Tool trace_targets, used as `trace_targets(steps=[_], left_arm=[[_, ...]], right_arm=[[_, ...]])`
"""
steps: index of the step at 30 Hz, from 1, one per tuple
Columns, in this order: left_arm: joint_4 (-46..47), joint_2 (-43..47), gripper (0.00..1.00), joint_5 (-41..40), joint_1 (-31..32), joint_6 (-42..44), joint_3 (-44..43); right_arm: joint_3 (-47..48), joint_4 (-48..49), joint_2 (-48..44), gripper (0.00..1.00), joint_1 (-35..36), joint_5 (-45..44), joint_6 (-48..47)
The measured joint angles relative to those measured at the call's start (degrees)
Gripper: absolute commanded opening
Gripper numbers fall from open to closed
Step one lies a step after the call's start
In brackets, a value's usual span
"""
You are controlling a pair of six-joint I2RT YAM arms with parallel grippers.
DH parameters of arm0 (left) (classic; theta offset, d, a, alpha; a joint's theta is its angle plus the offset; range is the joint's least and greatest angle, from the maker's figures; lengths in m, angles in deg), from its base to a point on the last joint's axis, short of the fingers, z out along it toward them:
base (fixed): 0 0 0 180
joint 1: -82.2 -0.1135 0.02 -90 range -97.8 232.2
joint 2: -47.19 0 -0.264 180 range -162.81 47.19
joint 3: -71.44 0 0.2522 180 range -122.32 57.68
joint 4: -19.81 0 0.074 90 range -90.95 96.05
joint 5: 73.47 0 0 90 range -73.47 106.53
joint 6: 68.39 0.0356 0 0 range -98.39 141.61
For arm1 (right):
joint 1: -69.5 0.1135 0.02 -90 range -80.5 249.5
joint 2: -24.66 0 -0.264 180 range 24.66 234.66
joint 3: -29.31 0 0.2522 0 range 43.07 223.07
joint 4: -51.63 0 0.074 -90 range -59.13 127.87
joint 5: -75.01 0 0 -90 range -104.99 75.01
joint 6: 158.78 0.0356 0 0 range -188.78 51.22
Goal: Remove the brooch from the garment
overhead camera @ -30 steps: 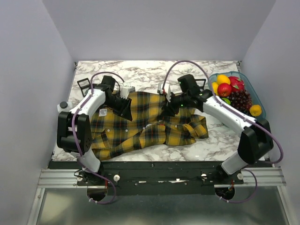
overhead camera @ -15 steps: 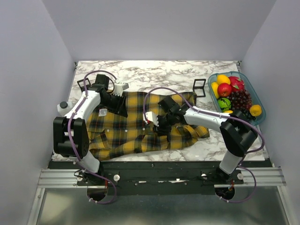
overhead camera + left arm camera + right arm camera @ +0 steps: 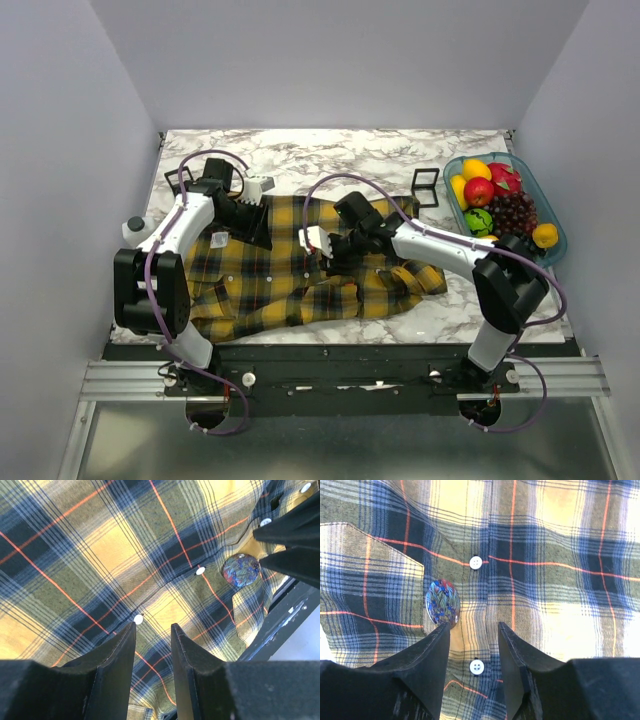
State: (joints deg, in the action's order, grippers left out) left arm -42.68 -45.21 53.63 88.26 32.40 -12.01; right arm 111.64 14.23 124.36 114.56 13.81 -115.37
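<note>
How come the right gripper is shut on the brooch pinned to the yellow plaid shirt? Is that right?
Not quite. The right gripper is open, not shut on the brooch. The right wrist view shows its fingers apart, the brooch by one fingertip, pinned to the yellow plaid shirt.

The right end effector [image 3: 472, 625] has been lowered over the middle of the garment [image 3: 270, 280], a little towards the front and left, then drawn slightly farther back. The left end effector [image 3: 152, 627] has been shifted a little towards the far edge of the worktop [image 3: 330, 155].
</note>
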Motion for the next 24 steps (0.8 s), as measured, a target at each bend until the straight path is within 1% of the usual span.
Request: trace_targets(steps=[5, 10, 13, 18, 22, 24], left_arm=[[-0.2, -0.1, 0.42, 0.0, 0.0, 0.0, -0.2], [-0.2, -0.1, 0.42, 0.0, -0.1, 0.1, -0.2], [-0.2, -0.2, 0.42, 0.0, -0.1, 0.1, -0.2], [-0.2, -0.3, 0.42, 0.0, -0.1, 0.1, -0.2], [-0.2, -0.3, 0.42, 0.0, -0.1, 0.1, -0.2], [-0.2, -0.3, 0.42, 0.0, -0.1, 0.1, -0.2]], right_arm=[[0.8, -1.4, 0.8, 0.49, 0.0, 1.8, -2.6], [0.8, -4.8, 0.8, 0.49, 0.0, 3.6, -7.4], [0.8, -6.0, 0.9, 0.46, 0.0, 4.0, -9.2], [0.8, -4.5, 1.3, 0.43, 0.8, 3.6, -9.3], [0.8, -2.3, 1.9, 0.41, 1.8, 2.9, -8.4], [0.8, -1.6, 2.2, 0.38, 2.1, 2.7, -8.2]])
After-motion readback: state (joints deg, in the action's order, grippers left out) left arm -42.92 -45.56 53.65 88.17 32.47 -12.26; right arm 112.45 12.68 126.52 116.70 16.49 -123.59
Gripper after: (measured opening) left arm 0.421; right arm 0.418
